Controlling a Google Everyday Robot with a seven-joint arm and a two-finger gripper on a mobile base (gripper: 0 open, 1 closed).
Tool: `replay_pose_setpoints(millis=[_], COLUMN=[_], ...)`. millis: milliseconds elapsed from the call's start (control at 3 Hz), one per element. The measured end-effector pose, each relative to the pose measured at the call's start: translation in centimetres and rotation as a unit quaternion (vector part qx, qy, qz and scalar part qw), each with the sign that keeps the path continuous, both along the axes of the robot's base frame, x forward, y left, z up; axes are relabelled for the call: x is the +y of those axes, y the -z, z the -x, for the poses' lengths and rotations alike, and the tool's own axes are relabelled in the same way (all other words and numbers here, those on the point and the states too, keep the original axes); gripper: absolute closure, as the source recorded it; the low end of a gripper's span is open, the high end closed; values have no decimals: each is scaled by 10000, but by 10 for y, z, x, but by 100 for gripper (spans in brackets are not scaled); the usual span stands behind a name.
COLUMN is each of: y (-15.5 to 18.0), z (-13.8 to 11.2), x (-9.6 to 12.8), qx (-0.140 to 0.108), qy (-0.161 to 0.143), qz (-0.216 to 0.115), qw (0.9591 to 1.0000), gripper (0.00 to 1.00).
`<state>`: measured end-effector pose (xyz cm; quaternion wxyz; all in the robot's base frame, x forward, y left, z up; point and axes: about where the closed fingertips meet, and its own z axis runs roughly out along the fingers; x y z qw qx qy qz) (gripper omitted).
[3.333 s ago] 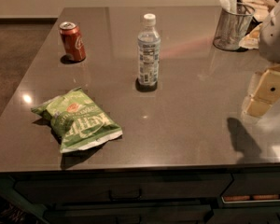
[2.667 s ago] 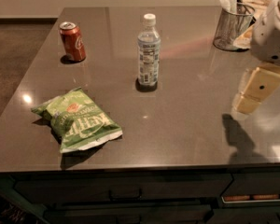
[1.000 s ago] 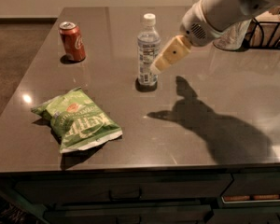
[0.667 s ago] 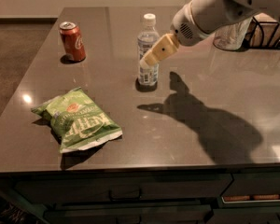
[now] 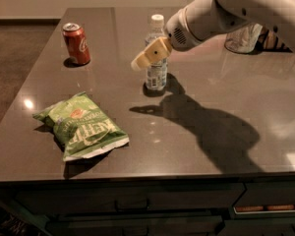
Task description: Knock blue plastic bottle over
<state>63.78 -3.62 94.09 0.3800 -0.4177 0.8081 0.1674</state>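
Grey-brown glossy countertop (image 5: 265, 97), drawers (image 5: 137, 200) beneath, brown floor (image 5: 12, 58) left | blue plastic bottle (image 5: 157, 76) upright | gripper (image 5: 141, 62) overlapping its label, grip state: open | red can (image 5: 76, 43), green chip bag (image 5: 81, 127) left.

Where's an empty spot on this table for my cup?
The biggest bare patch of table is the right side, between the blue plastic bottle and the right edge. Another lies between the red can and the green chip bag. It's crowded mid-table, where the gripper hangs right in front of the bottle.
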Motion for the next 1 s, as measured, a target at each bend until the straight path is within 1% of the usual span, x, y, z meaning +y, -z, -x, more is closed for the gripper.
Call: replay_pose_setpoints(millis=[333, 667, 1000], y=[0, -3, -13], z=[-6, -7, 2], x=[11, 13, 4], qx=[16, 7, 36], qy=[-16, 28, 150], qz=[-155, -261, -18], qw=[9999, 9997, 9999], gripper=[18, 41, 65])
